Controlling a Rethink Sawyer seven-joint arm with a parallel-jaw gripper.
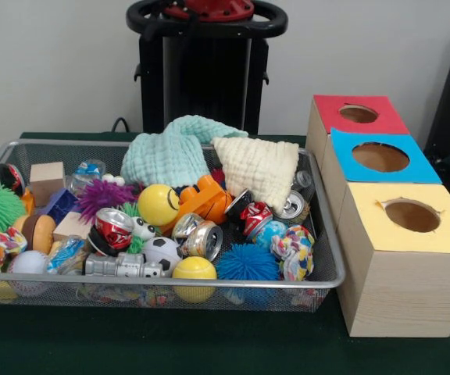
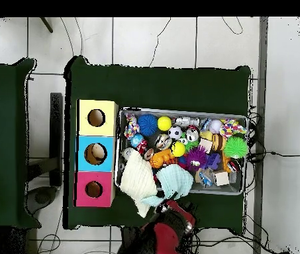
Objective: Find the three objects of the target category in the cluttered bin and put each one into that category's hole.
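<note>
I am looking over a wire mesh bin (image 1: pixel 323 211) packed with toys, cloths and crushed cans, sitting on the dark green table (image 1: pixel 209 344). My gripper is showing overhead with my red arm (image 2: pixel 169 228), drawn back at the table's edge just beside the bin, but I cannot tell how far my tool is open or whether it is holding anything.

The three holes are lying in a row of wooden boxes touching the bin's side: the yellow-topped box (image 1: pixel 405 258), the blue-topped box (image 1: pixel 381 160) and the red-topped box (image 1: pixel 358 116), each with a round hole facing up.

Several crushed cans are lying among the clutter. A red can (image 1: pixel 114 226) is sitting tilted, its silver end facing the front camera. A silver can (image 1: pixel 203 239) is lying on its side with its long axis running roughly toward that camera. Another can (image 1: pixel 293 205) is resting near the cream cloth (image 1: pixel 258 168), its open end facing outward.

The front view is showing the cans' ends and the mint cloth (image 1: pixel 170 152) heaped against the far rim. The overhead view is showing both cloths spilling over that rim onto the table, and something pale inside the blue box's hole (image 2: pixel 96 153).
</note>
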